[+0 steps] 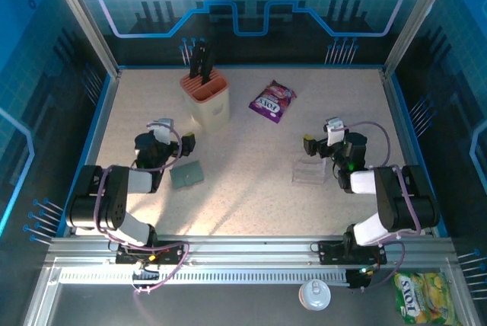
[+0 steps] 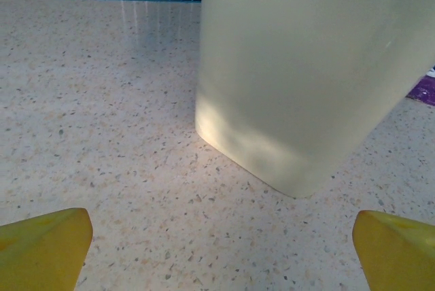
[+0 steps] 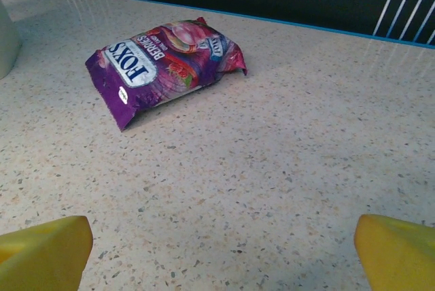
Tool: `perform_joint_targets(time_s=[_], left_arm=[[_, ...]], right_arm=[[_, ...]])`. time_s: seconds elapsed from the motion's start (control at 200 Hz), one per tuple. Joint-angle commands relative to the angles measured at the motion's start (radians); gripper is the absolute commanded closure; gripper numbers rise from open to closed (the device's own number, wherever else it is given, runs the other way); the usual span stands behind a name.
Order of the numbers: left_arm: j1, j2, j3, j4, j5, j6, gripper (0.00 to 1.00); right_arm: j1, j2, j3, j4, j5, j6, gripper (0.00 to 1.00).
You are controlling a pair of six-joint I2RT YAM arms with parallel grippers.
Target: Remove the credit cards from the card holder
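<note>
**A:** From above, biggest first: the speckled worktop (image 1: pixel 251 204), then the beige and orange knife block (image 1: pixel 207 99) at the back left, with a purple snack packet (image 1: pixel 272 101) to its right.

**B:** And the arms?

**A:** The left end effector (image 1: pixel 187 143) is low, just in front of the block, fingers spread wide and empty. The right end effector (image 1: pixel 310 145) is likewise released and holding nothing, facing the packet.

**B:** Where's the card holder?

**A:** The card holder (image 1: pixel 186 175) lies flat on the worktop, just nearside of the left end effector and apart from it. (A clear flat thing (image 1: pixel 308 172) lies by the right one; I can't tell what it is.)

**B:** The credit cards?

**A:** Too small to pick out; I'd guess they're tucked inside. The holder looks light and likely to slide, so pin one panel down. The cards should be stiff, thin and slick: pinch an exposed edge and draw it straight out of the slot.
</note>
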Motion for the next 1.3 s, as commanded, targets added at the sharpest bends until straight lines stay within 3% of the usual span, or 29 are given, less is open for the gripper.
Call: perform_joint_targets(time_s=[0.0,0.31,0.61,0.92,1.131,1.296], left_arm=[[-0.003,-0.109,0.066,-0.154,-0.078,-0.020,0.01],[-0.004,-0.307,0.132,-0.370,-0.209,-0.136,0.01],[-0.004,-0.456,0.289,-0.756,-0.311,-0.345,0.01],[-0.003,-0.500,0.501,-1.231,-0.249,-0.511,0.01],[-0.001,-0.478,0.598,-1.410,-0.099,-0.435,0.01],[-0.001,-0.452,0.673,-1.512,-0.067,-0.334,0.01]], right_arm=[[0.018,-0.072,0.013,-0.045,0.055,0.005,0.00],[0.039,-0.221,0.114,-0.371,0.159,0.065,0.00],[0.038,-0.293,0.353,-0.998,0.268,0.298,0.00],[0.050,-0.270,0.496,-1.425,0.228,0.317,0.08],[0.053,-0.218,0.517,-1.543,0.213,0.337,0.25],[0.056,-0.194,0.516,-1.556,0.185,0.344,0.35]])
